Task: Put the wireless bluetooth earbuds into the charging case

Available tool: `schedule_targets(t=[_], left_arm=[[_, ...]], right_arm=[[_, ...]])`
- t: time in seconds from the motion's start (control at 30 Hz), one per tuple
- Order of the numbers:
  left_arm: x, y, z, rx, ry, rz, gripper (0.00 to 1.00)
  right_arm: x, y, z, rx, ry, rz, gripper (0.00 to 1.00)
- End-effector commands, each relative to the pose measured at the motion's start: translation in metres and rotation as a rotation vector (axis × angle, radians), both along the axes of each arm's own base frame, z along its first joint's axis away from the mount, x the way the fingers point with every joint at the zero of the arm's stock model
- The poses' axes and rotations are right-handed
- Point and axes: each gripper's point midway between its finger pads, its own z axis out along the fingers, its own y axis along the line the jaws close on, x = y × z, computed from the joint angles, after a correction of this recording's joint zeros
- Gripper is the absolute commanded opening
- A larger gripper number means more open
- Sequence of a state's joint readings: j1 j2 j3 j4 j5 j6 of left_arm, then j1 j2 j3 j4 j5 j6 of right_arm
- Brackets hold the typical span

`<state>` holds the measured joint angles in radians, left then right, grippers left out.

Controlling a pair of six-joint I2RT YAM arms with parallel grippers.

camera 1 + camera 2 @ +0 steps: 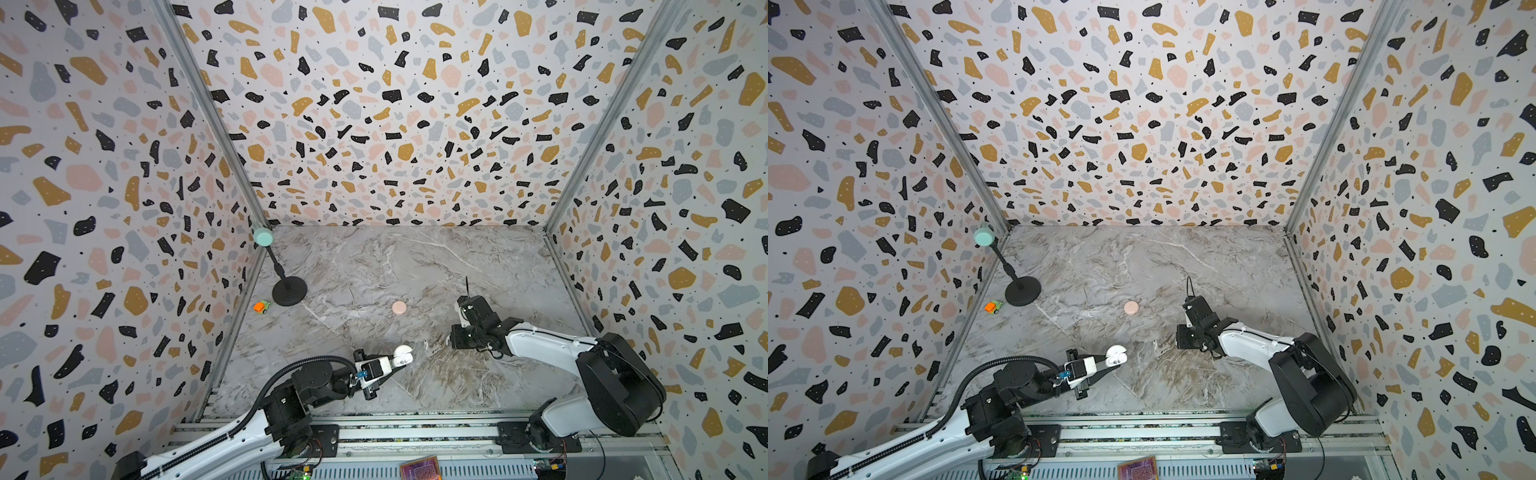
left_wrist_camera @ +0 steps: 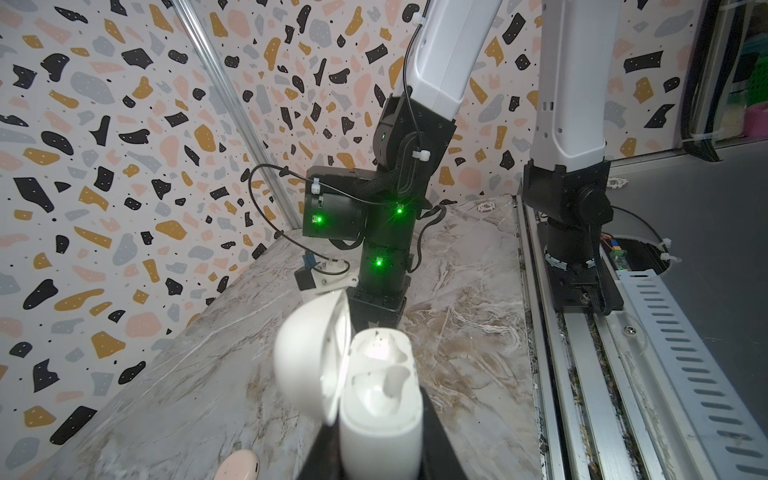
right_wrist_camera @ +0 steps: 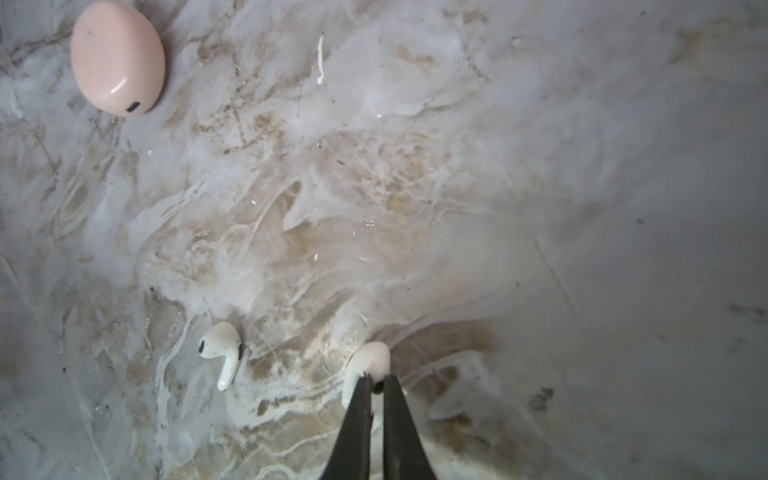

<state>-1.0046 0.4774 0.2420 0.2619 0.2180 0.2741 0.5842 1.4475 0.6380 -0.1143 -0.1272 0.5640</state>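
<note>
Right hand (image 3: 374, 380): pressed together, pinching one earbud (image 3: 368, 359) where the bulb met the stem. The bulb stood out past the fingertips (image 3: 359, 399), and the stem was mostly hidden behind them. Whether the earbud was clear of the table (image 3: 540, 166) could not be told.
Second earbud (image 3: 222, 351): lay loose on the table just beside the right hand, apart from the pinched one.
Left hand (image 1: 401, 361): closed on the lower body of the white charging case (image 2: 380, 415), whose lid (image 2: 309, 357) was swung open. Both wells appeared empty, and the opening faced away from the holding hand.
Pink case (image 3: 116, 58): shut, on the table well ahead of the right hand. No hand touched it.
Handling, earbuds: judged very light, rigid and glossy. The rounded shape was likely to twist or squirt out between narrow tips.
Hold point, earbuds: the neck or bulb was judged best, since it left the stem free to enter a well first.
Handling, case: judged light, hard and smooth. A hold on the body below the hinge kept the lid free.
Risk: the earbud could rotate in the pinch, which would misalign the stem with the well.
</note>
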Motion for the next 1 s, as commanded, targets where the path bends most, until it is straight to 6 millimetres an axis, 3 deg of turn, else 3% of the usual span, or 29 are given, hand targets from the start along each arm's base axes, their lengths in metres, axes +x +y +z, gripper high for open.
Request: schedule_targets(t=[0.0,0.37,0.43,0.53,0.6,0.8,0.97], left_arm=[[0.001,0.000,0.008,-0.026,-0.024,0.005,0.00],[0.001,-0.001,0.008,-0.022,-0.023,0.004,0.00],[0.001,0.000,0.008,-0.024,-0.023,0.004,0.00],[0.001,0.000,0.010,-0.027,-0.027,0.009,0.00],[0.001,0.001,0.010,-0.028,-0.028,0.010,0.00],[0.000,0.002,0.013,-0.036,-0.033,0.009,0.00],[-0.002,0.003,0.015,-0.045,-0.035,0.003,0.00]], right_arm=[[-0.012,-0.012,-0.011,-0.015,0.057,-0.019,0.10],[-0.012,-0.015,-0.005,0.013,0.061,-0.026,0.12],[-0.012,-0.015,0.002,0.022,0.056,-0.033,0.18],[-0.010,-0.014,0.017,0.051,0.048,-0.080,0.40],[-0.010,-0.011,0.029,0.090,0.045,-0.120,0.48],[-0.010,-0.001,0.054,0.057,0.066,-0.231,0.56],[-0.010,0.008,0.063,-0.018,0.077,-0.259,0.60]])
